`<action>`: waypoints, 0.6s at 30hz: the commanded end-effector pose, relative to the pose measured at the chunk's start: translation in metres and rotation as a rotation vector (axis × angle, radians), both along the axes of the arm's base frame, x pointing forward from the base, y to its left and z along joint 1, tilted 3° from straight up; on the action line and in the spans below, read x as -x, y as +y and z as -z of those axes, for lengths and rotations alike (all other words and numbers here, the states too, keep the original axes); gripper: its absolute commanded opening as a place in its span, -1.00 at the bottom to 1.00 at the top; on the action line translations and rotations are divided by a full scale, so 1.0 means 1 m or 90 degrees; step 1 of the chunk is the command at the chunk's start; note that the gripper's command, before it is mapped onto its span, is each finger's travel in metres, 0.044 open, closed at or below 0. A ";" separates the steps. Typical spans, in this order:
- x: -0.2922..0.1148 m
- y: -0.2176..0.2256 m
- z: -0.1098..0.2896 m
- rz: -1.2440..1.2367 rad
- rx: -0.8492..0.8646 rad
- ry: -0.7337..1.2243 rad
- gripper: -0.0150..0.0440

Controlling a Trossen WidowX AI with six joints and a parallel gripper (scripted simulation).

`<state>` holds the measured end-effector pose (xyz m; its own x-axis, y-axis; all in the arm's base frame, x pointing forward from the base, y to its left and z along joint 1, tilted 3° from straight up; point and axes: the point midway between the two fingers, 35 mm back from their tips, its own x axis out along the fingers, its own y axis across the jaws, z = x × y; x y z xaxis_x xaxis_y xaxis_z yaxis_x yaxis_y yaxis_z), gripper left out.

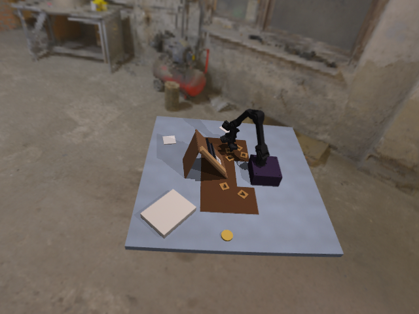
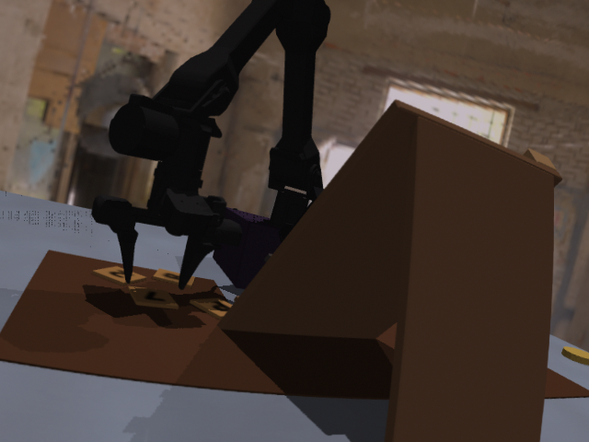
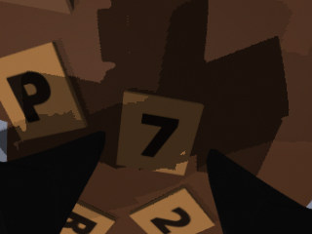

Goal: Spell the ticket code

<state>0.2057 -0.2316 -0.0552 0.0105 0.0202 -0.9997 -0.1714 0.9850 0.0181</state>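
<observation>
My gripper [image 2: 155, 285] [image 3: 157, 146] is open and empty, pointing down, with its fingertips on either side of the 7 tile [image 2: 155, 300] [image 3: 158, 133] and slightly above it. The P tile [image 3: 36, 93] [image 1: 230, 157] lies beside it, the R tile [image 3: 85, 224] and the 2 tile [image 3: 171, 214] close by, all flat. Two more tiles, one here [image 1: 224, 186] and one here [image 1: 243, 193], lie on the mat's other part. The sloped board [image 1: 191, 158] [image 2: 332, 247] carries the dark rail [image 1: 210, 148]. The ticket [image 1: 218, 160] is on the board, its print unreadable now.
A brown mat [image 1: 213, 201] [image 2: 71, 332] lies under the tiles. The purple arm base [image 1: 265, 174] stands beside it. A pale box [image 1: 168, 210], a yellow disc [image 1: 226, 235] [image 2: 576, 354] and a white card [image 1: 169, 139] lie on the counter [image 1: 287, 216]. Another white card [image 1: 223, 129] lies behind the gripper.
</observation>
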 end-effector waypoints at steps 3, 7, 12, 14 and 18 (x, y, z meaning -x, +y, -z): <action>0.001 0.000 0.008 0.004 0.000 0.004 0.66; 0.001 0.001 0.014 0.004 0.000 0.004 0.66; 0.001 0.001 0.018 0.004 0.000 0.004 0.66; 0.001 0.001 0.018 0.004 0.000 0.004 0.66; 0.001 0.001 0.018 0.004 0.000 0.004 0.66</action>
